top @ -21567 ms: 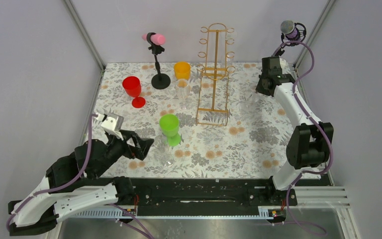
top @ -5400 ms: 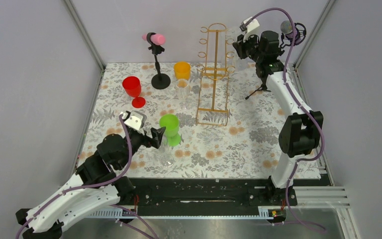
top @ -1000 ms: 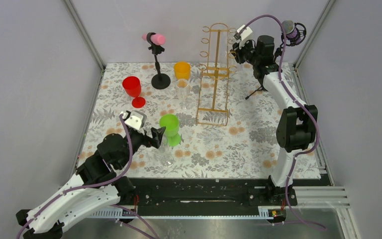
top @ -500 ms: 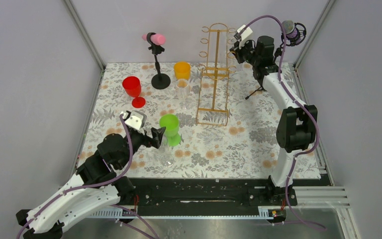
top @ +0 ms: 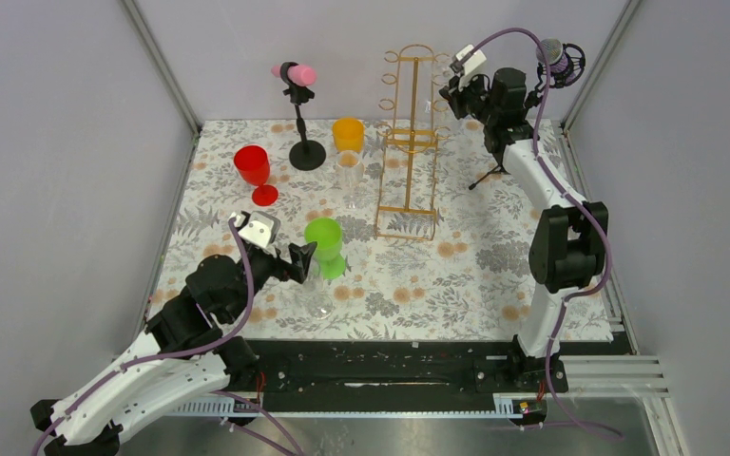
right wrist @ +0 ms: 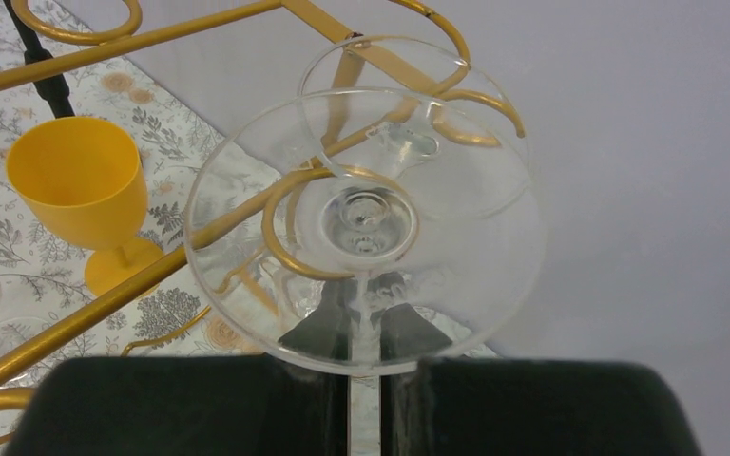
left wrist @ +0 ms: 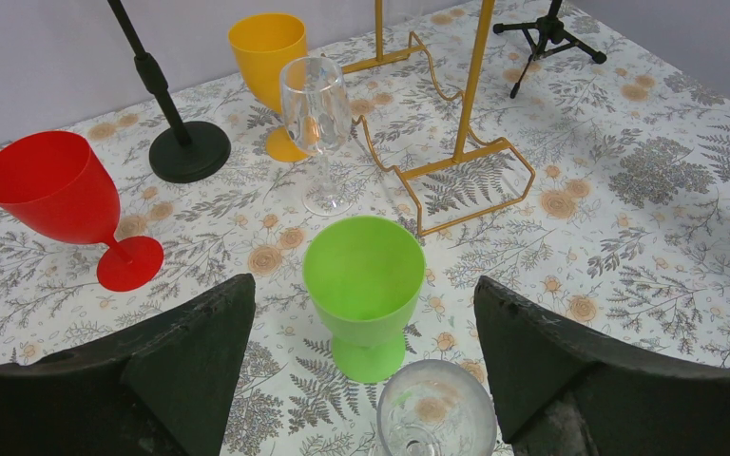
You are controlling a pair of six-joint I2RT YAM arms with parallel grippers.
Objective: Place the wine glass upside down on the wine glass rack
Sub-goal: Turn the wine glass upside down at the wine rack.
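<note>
A: Right end effector (right wrist: 366, 378)?
B: Fingers pressed nearly together, upper right of the top view, right at the wine glass (right wrist: 456, 237). Touching it? Can't tell, the glass is too clear.
A: Glass location?
B: Stem inside a ring hook near the top of the wine glass rack (top: 409, 141), right side.
A: Left end effector (left wrist: 363, 287)?
B: Spread wide, lower left, just beside the green cup (left wrist: 361, 323) on the tabletop (left wrist: 627, 218).

Wine glass (right wrist: 366, 228): clear glass, glossy, smooth.
Wine glass rack (top: 411, 142): gold metal wire, shiny.
Red goblet (left wrist: 52, 195), green goblet (left wrist: 365, 285), orange goblet (left wrist: 268, 52): opaque plastic, smooth, soft sheen.
Table cover (left wrist: 646, 190): floral print, matt; cloth or paper unclear.
Left gripper fingers (left wrist: 190, 351): black, matt, faintly grainy.
</note>
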